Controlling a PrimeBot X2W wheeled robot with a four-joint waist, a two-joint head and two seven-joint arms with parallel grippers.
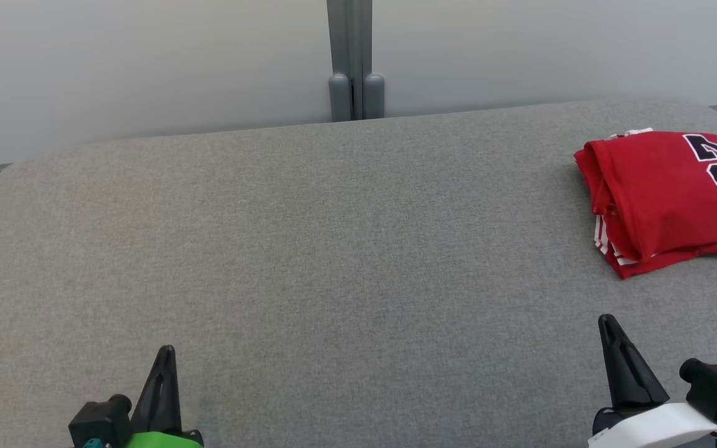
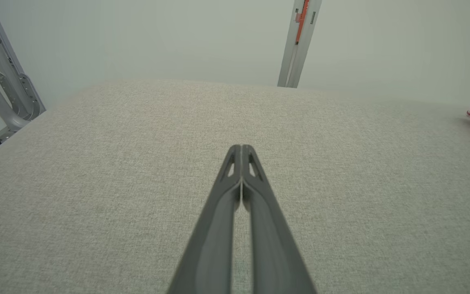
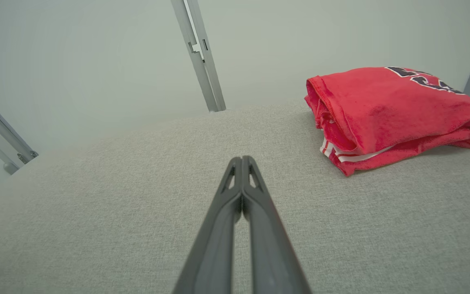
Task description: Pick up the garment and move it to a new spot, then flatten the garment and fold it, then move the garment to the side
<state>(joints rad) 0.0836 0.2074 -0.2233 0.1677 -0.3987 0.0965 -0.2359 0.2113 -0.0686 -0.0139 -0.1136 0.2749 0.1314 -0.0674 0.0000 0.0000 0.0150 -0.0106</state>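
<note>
The garment (image 1: 663, 199) lies folded at the far right of the table (image 1: 333, 249), apparently already set aside. The left gripper (image 1: 165, 353) and right gripper (image 1: 607, 322), both closed and empty, sit apart from it; keep the 2 clear of the fold.

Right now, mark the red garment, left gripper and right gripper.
red garment (image 1: 657, 193), head view: top folded layer, plain red area.
left gripper (image 2: 241, 148), left wrist view: where the shut fingertips meet.
right gripper (image 3: 242, 158), right wrist view: where the shut fingertips meet.
</note>
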